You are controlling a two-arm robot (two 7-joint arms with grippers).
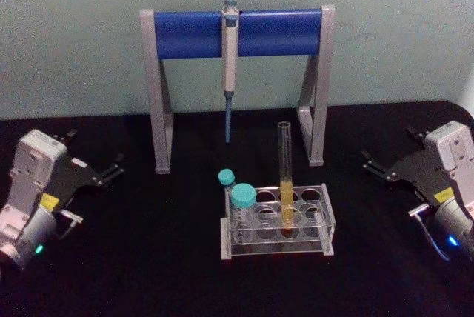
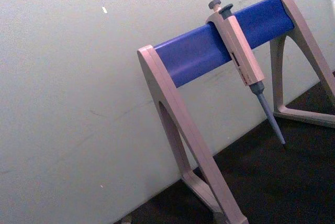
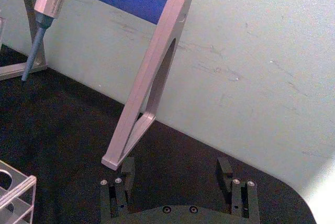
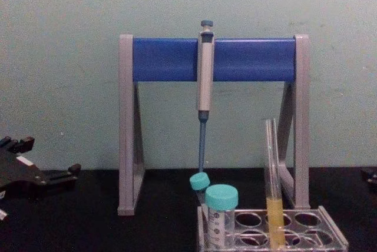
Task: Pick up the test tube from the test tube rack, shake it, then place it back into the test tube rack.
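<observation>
Glass looks thin, slick and breakable, so I'd pinch the test tube (image 1: 284, 172), upright in the test tube rack (image 1: 328, 222), above its liquid; head view: left gripper (image 1: 100, 152) and right gripper (image 1: 389, 148) rest well either side of the rack; right wrist view: jaws wide; chest view: left jaws spread too.
</observation>
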